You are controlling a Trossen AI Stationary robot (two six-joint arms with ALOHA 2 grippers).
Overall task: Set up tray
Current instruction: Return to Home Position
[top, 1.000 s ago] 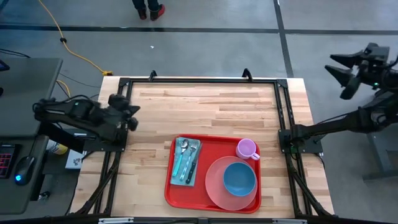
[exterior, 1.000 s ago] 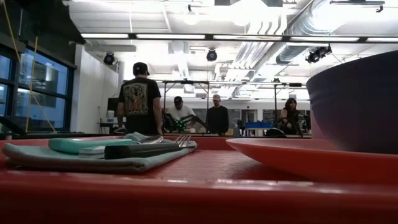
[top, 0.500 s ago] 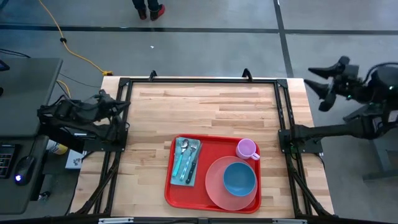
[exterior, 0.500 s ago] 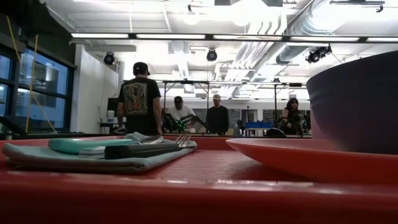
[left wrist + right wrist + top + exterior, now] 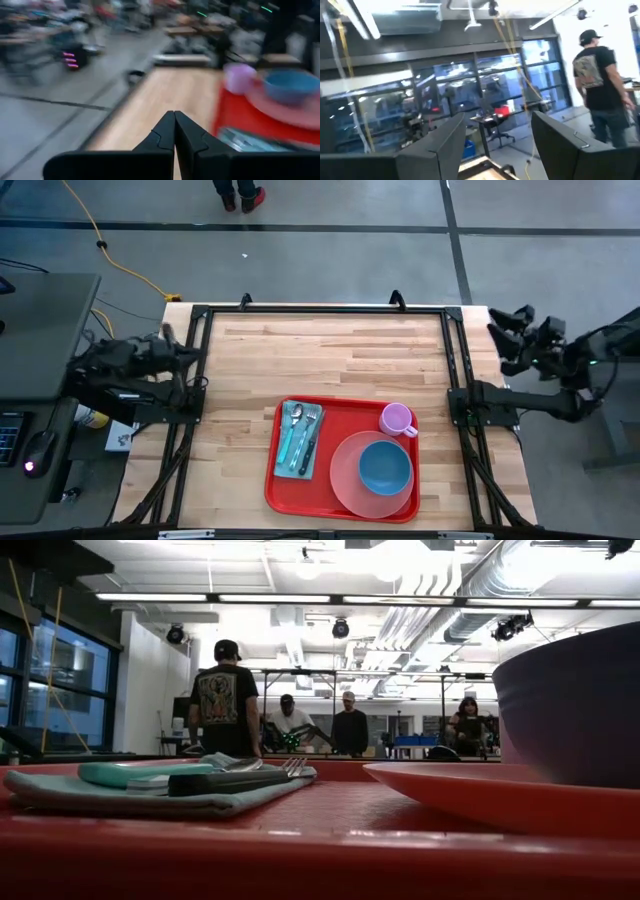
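The fingers of the left gripper are pressed tight together with nothing between them, and that gripper is held high at the left edge of the pale wooden worktop, by the black frame rail, pointing across the boards. The fingers of the right gripper stand spread apart and empty; this gripper hangs just outside the worktop's right edge, near the far right corner, facing out into the room, where a person in a dark T-shirt and cap stands. Both arms are well apart from the large flat red plastic tray, which lies on the near middle of the worktop, a little right of centre. On its left part a folded grey cloth napkin carries a teal-handled utensil and a dark-handled utensil lying side by side. On its right part a round salmon-pink plate holds a blue bowl, and a small pink mug stands on the tray just beyond the plate.
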